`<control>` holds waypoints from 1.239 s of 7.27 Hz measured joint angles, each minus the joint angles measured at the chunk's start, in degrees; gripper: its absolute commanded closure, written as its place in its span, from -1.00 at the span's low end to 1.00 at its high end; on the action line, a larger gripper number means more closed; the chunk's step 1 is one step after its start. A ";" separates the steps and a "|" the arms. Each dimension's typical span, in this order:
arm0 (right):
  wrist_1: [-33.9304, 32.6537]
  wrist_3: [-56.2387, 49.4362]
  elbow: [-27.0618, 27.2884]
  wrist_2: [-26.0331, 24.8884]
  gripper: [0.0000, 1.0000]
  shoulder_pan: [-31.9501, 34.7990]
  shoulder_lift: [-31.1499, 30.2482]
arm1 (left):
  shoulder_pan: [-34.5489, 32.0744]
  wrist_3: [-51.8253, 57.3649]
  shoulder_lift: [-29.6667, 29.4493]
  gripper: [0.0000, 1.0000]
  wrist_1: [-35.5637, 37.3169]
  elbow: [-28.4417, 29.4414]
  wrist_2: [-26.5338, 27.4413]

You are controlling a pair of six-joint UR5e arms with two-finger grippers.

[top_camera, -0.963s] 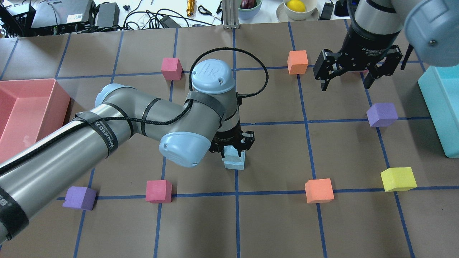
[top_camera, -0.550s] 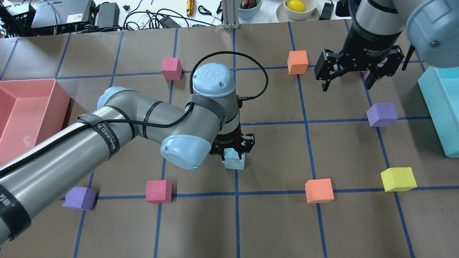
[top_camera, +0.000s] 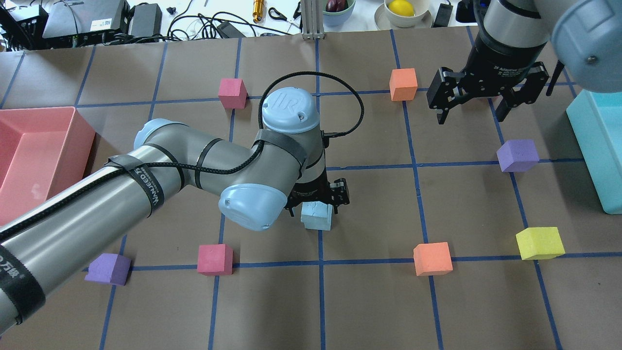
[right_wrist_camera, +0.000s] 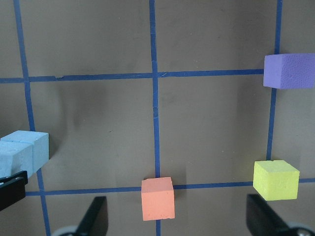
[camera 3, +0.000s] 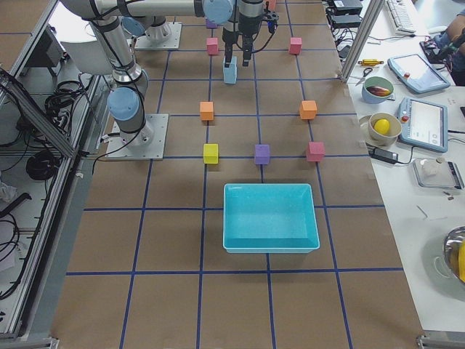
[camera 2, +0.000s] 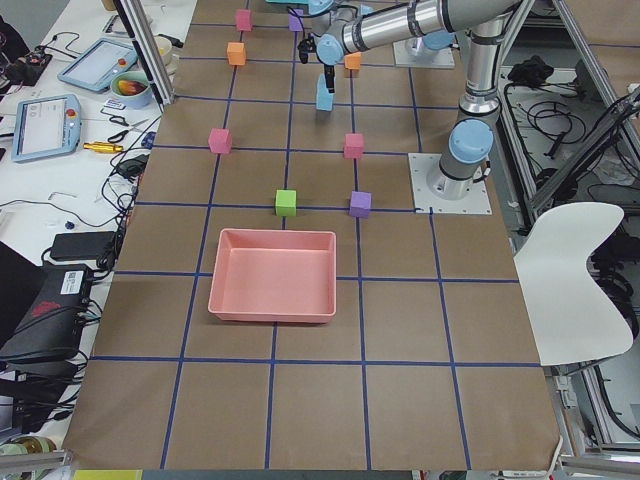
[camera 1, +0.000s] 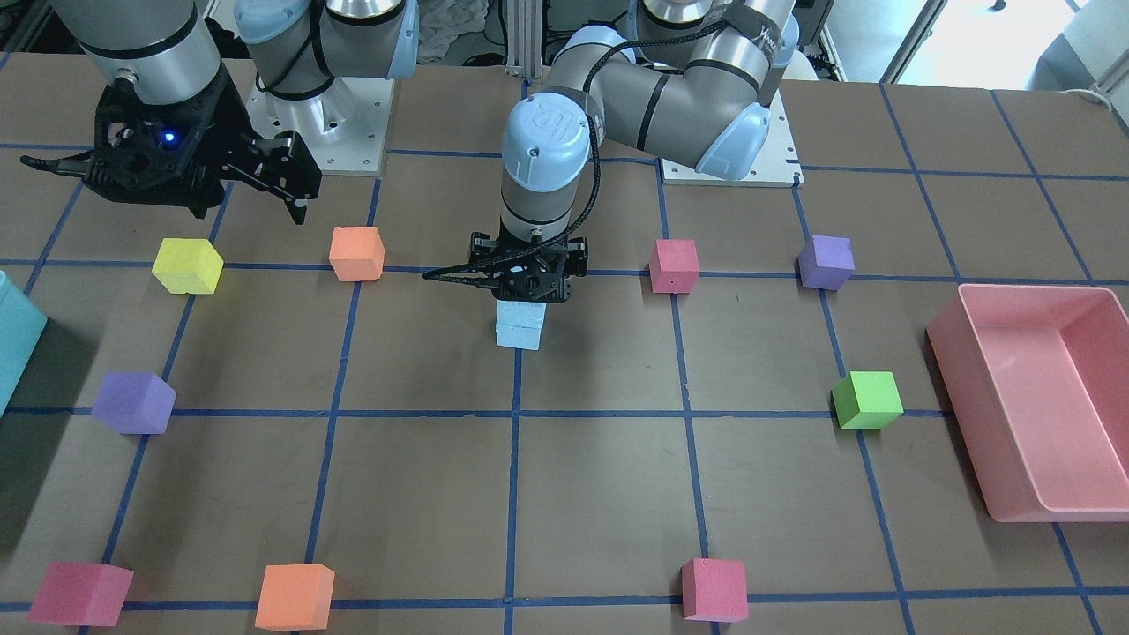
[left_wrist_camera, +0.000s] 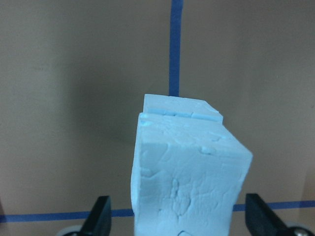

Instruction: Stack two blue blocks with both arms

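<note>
Two pale blue blocks stand stacked at the table's middle: the upper block (camera 1: 523, 312) rests on the lower block (camera 1: 519, 337). The stack also shows in the overhead view (top_camera: 317, 217) and fills the left wrist view (left_wrist_camera: 187, 172). My left gripper (top_camera: 315, 205) hangs just above the stack. It is open, with its fingers (left_wrist_camera: 98, 219) apart on either side of the upper block and clear of it. My right gripper (top_camera: 470, 116) is open and empty, raised over the table's far right. The stack (right_wrist_camera: 22, 152) sits at the left edge of its wrist view.
A pink bin (top_camera: 73, 121) stands at the left edge and a teal bin (top_camera: 590, 146) at the right. Loose cubes lie around: orange (top_camera: 432, 258), yellow (top_camera: 539, 242), purple (top_camera: 517, 155), red (top_camera: 215, 259), green (camera 1: 867, 399).
My left gripper has opened, and the upper blue block stays on the lower one. My right gripper has not moved.
</note>
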 measured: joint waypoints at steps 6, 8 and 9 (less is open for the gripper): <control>-0.24 0.34 0.03 0.37 -1.00 -0.07 -0.49 | 15.97 16.06 9.14 -1.00 -16.05 13.36 0.10; 0.00 0.58 0.02 0.48 -1.00 -0.06 -0.66 | 21.49 19.97 12.25 -1.00 -22.65 17.50 1.26; 0.11 0.60 0.02 0.31 -1.00 -0.06 -0.94 | 22.29 20.33 12.51 -1.00 -25.90 20.95 2.56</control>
